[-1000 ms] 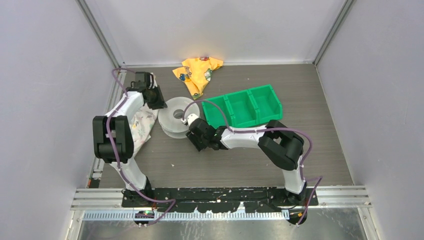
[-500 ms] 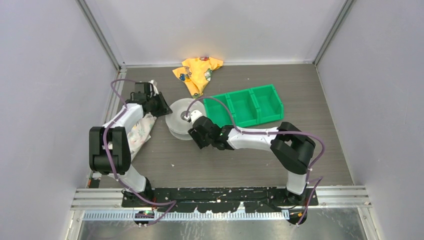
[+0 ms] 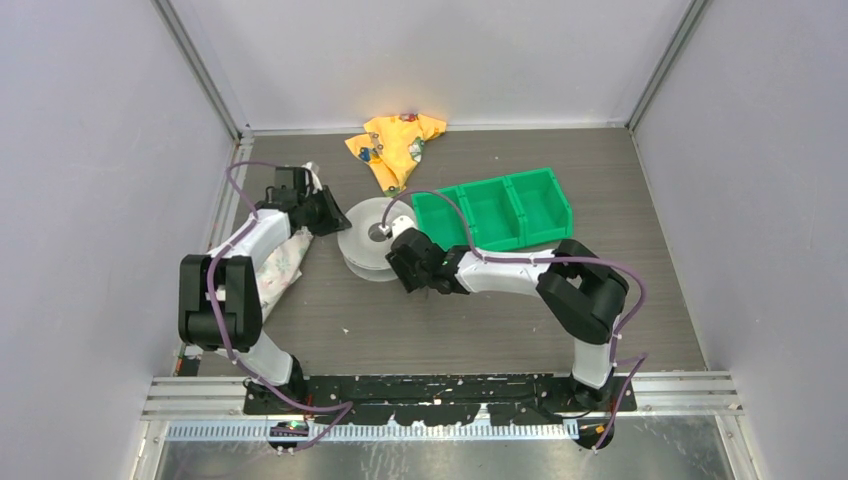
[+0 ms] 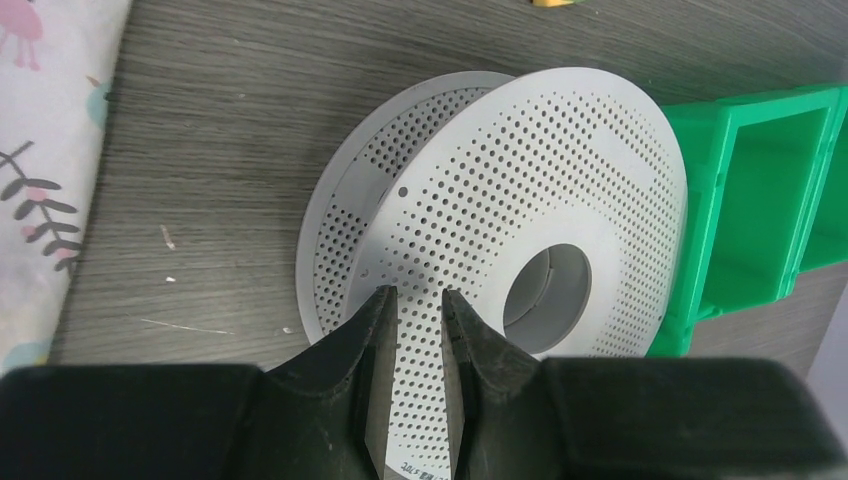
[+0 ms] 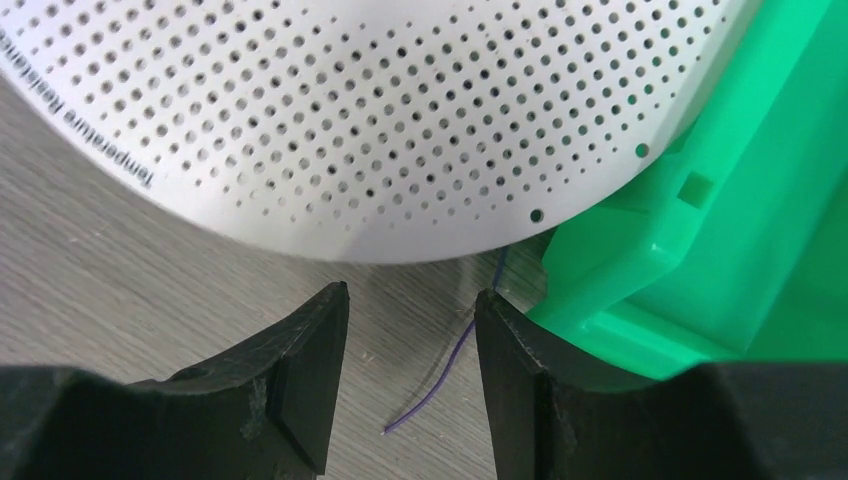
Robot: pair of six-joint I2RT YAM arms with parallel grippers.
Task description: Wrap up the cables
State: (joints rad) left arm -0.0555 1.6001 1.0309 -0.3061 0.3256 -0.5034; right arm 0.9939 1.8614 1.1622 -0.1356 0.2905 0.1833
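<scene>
The pale perforated spool (image 3: 368, 243) sits tilted on the table beside the green bin; it also shows in the left wrist view (image 4: 520, 180) and the right wrist view (image 5: 350, 120). My left gripper (image 3: 333, 218) is at its left rim, jaws a narrow gap apart over the upper flange face (image 4: 415, 295), nothing seen between them. A thin dark purple cable (image 5: 455, 355) comes from under the spool's edge and lies loose on the table. My right gripper (image 3: 405, 252) is open and empty, its jaws either side of the cable's free end (image 5: 412, 293).
A green three-compartment bin (image 3: 497, 215) touches the spool's right side (image 5: 720, 200) (image 4: 760, 190). A yellow cloth (image 3: 396, 146) lies at the back. A white patterned cloth (image 3: 280, 255) lies under the left arm (image 4: 40, 150). Walls close in three sides.
The spool has slid right toward the green bin. My left gripper has followed it to the right. My right gripper has moved up and right along the spool's near edge.
</scene>
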